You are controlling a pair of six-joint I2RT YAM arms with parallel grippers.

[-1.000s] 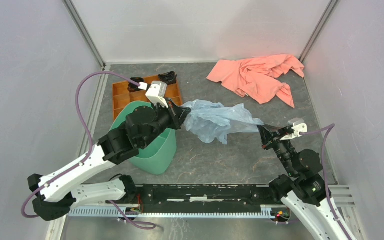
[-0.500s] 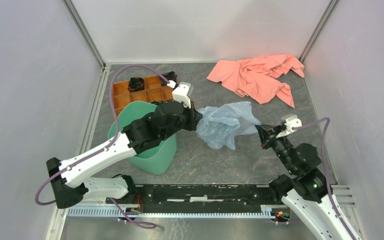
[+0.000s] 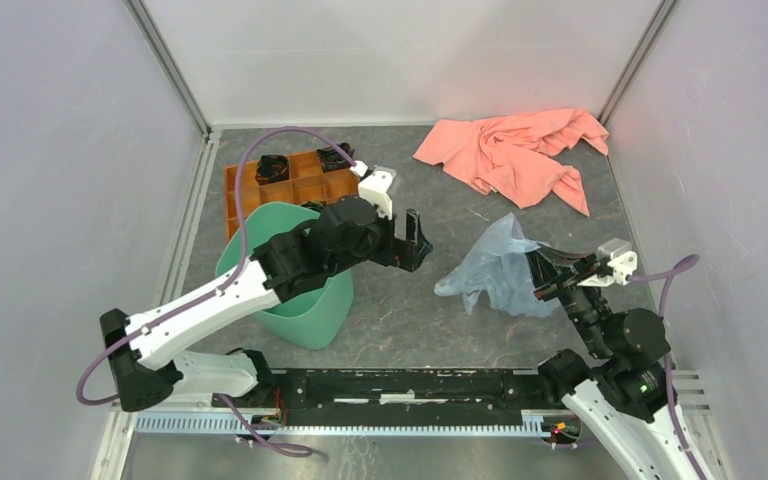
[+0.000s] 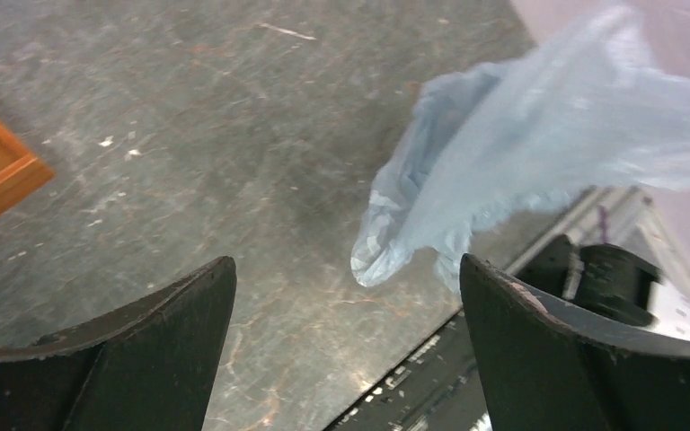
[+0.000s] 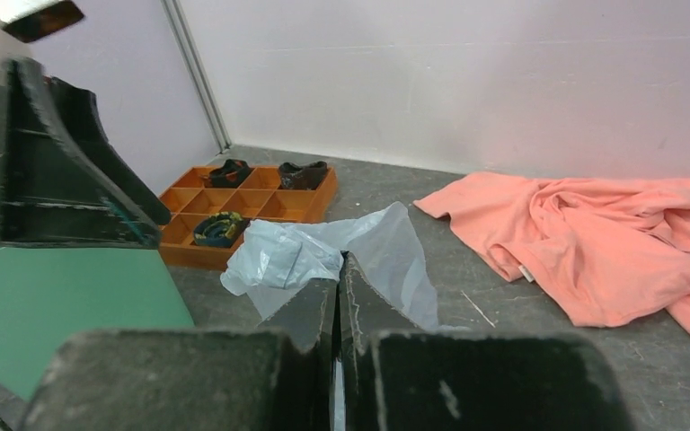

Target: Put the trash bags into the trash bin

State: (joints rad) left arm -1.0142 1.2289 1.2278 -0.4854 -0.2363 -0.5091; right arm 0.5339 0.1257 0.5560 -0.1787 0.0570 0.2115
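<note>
The trash bag (image 3: pixel 497 268), thin, pale blue and crumpled, lies right of the table's middle. One end of it is pinched in my right gripper (image 3: pixel 537 268), which is shut on it. In the right wrist view the film (image 5: pixel 386 242) bunches just past the closed tips of that gripper (image 5: pixel 340 262). My left gripper (image 3: pixel 418 243) is open and holds nothing, a short gap to the left of the bag. Its wrist view shows the bag (image 4: pixel 521 153) beyond the spread jaws (image 4: pixel 346 265). The mint-green trash bin (image 3: pixel 295 290) stands at the left, under my left arm.
An orange compartment tray (image 3: pixel 290 188) with small dark items sits behind the bin. A salmon-pink cloth (image 3: pixel 515 150) lies at the back right. Grey walls close in the table on three sides, and the rail (image 3: pixel 410 385) runs along the near edge.
My left gripper has let go of the bag and opened wide. The bag has drawn in toward my right gripper and is now bunched near it.
</note>
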